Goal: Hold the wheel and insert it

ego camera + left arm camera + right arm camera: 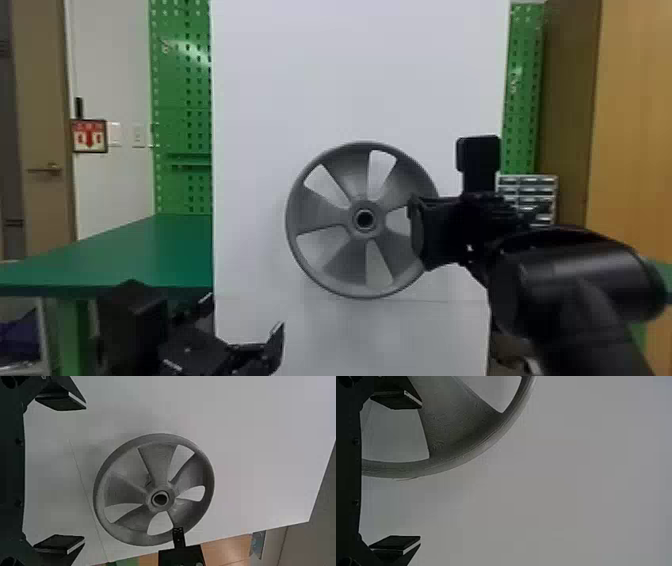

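Grey wheel (365,202), red-arrow wall sign (90,136)

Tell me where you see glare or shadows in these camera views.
Head view: pale glare on the green pegboard at left, while the white panel looks fairly evenly lit. Left wrist view: a soft, blurry-edged shadow on the panel beside the wheel. Right wrist view: faint shading on the panel near the wheel's rim.

The round, spoked wheel (322,213) is grey, with fine lines patterning its spokes. Behind it stands a tall, flat white panel (360,75). The flat-fingered left gripper (242,314) and right gripper (419,232) are black. The flat-topped table (125,250) is green; the upright green pegboard (175,100) carries rows of dark holes.
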{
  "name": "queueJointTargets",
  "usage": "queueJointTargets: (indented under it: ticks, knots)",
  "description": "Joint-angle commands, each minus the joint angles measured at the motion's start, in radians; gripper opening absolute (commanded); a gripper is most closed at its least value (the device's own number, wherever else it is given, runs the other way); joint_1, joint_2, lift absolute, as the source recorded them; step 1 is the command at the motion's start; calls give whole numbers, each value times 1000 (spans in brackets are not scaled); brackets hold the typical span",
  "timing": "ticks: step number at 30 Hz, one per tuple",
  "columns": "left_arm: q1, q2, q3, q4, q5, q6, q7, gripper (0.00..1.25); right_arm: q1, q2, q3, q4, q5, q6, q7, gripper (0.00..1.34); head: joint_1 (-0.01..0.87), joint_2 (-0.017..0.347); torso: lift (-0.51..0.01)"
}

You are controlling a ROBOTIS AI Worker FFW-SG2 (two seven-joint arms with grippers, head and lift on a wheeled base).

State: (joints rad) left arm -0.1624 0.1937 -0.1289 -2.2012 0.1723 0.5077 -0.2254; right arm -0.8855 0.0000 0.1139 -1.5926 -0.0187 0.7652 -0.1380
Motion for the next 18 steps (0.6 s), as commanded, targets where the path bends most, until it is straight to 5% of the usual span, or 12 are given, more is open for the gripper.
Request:
queueJointTargets:
  ticks: [1, 18]
  knots:
    - [3, -2, 2, 0, 1, -5, 0, 1147, 39, 1, 6, -90, -12, 6, 0, 1233, 97, 15, -442]
    - [31, -17, 60, -14, -7, -17, 0, 1147, 301, 1, 13, -415, -67, -1, 0, 1232, 97, 15, -442]
